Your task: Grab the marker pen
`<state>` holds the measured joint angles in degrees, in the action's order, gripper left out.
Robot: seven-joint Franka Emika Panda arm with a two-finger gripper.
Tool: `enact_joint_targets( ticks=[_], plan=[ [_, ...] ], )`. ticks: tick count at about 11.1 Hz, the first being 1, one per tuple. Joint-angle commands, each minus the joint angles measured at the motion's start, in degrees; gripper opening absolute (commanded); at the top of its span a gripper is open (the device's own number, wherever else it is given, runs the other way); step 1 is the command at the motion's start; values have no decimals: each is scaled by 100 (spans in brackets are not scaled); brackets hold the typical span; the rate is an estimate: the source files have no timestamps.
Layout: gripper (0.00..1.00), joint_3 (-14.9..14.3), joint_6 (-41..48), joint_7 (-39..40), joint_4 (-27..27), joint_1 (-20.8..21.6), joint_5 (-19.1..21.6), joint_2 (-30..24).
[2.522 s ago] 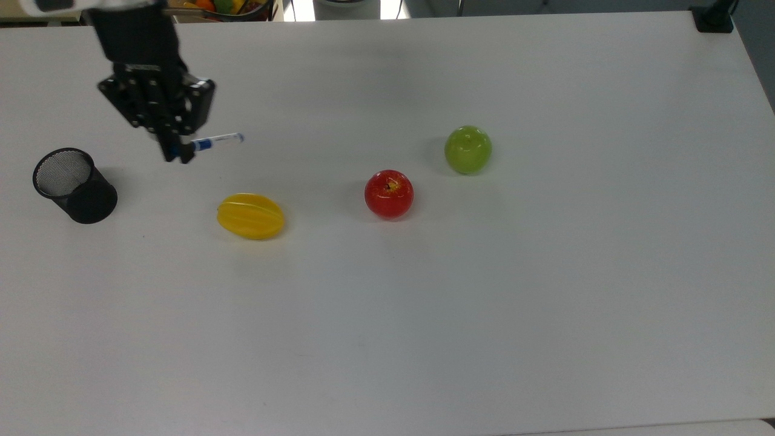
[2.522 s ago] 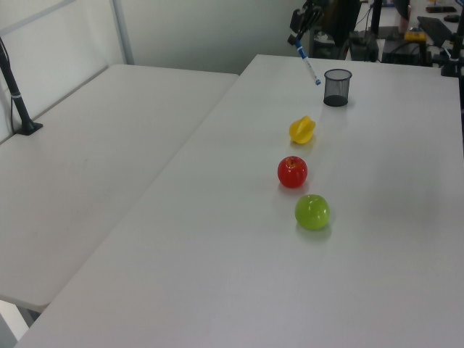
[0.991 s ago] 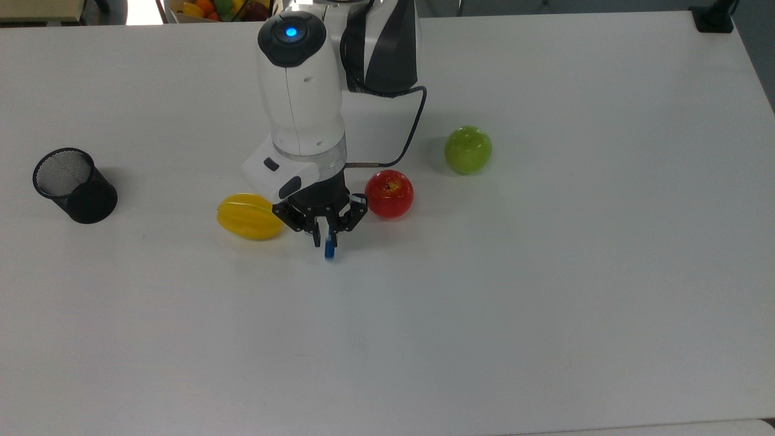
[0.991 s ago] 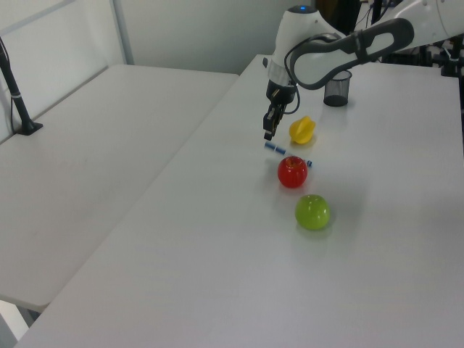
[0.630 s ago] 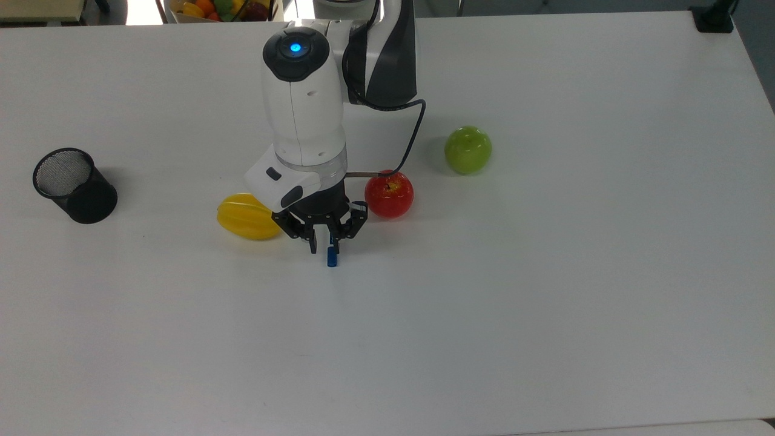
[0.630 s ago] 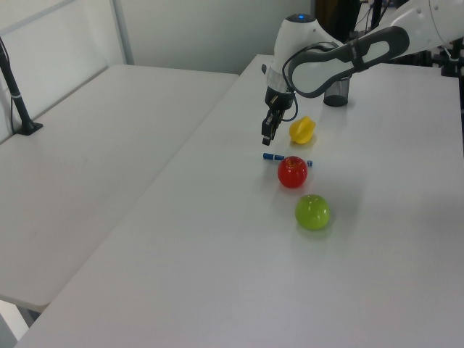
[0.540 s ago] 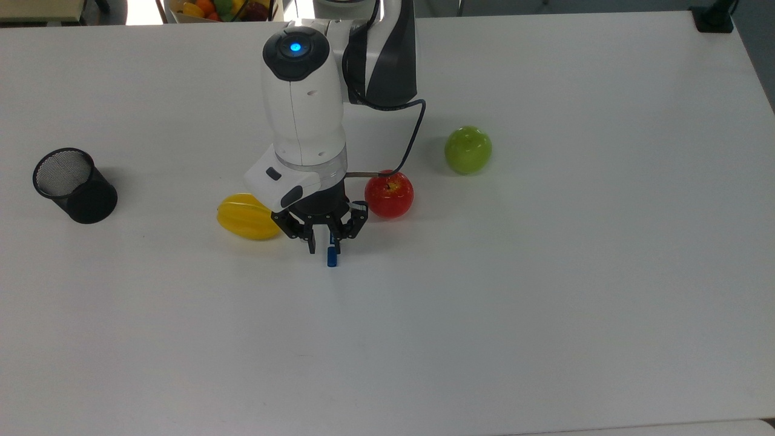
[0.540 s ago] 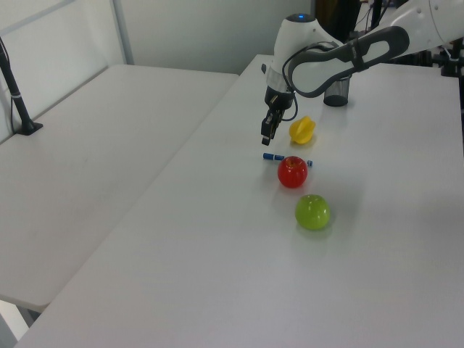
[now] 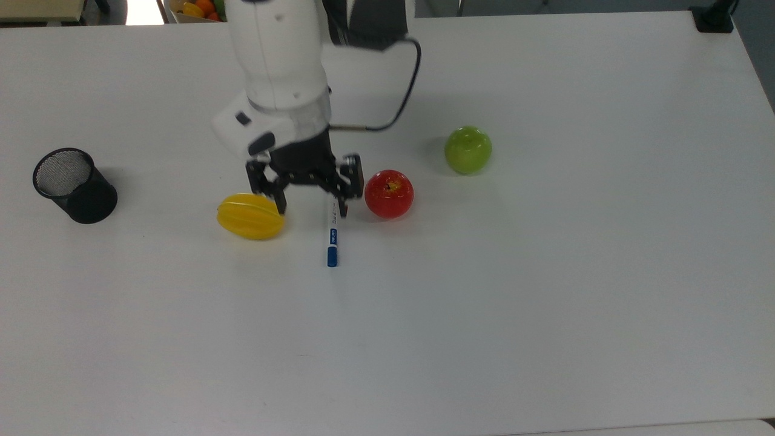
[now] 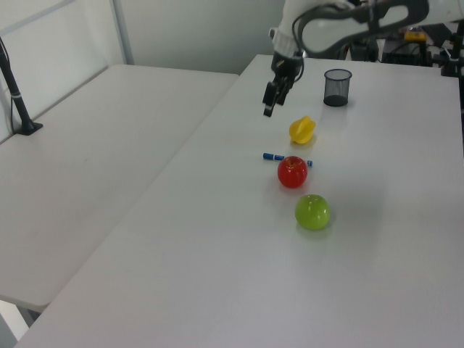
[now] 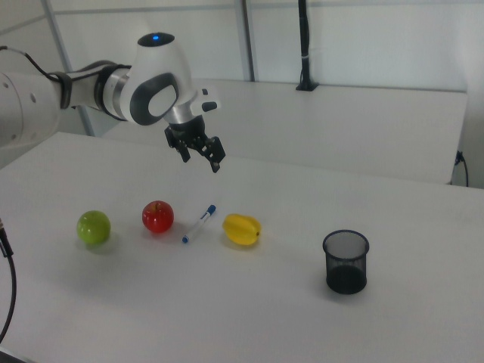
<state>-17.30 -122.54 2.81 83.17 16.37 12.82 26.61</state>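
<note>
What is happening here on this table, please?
A robot arm is working over a white table. Its gripper is open, holds nothing, and hangs in the air above the marker pen. The pen lies flat on the table between a yellow fruit and a red apple. A green apple and a black mesh cup stand further off.

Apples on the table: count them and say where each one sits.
2. The red apple lies just right of the pen in the top view; the green apple sits further right and up. None seems hidden.
</note>
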Motion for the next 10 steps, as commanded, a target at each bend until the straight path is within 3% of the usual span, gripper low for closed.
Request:
enact_joint_targets(
  ticks=[1,4,7,8,10],
  plan=[
    [100,-10,1115,-175,375,-125,-287,-1049],
    [100,42,1915,-44,709,-406,-385,-1885],
    [100,376,2049,80,1437,-696,-472,-2597],
    [100,490,2084,62,1631,-714,-708,-2782],
    [100,1112,2102,18,1939,-1151,-1157,-3020]
  ],
)
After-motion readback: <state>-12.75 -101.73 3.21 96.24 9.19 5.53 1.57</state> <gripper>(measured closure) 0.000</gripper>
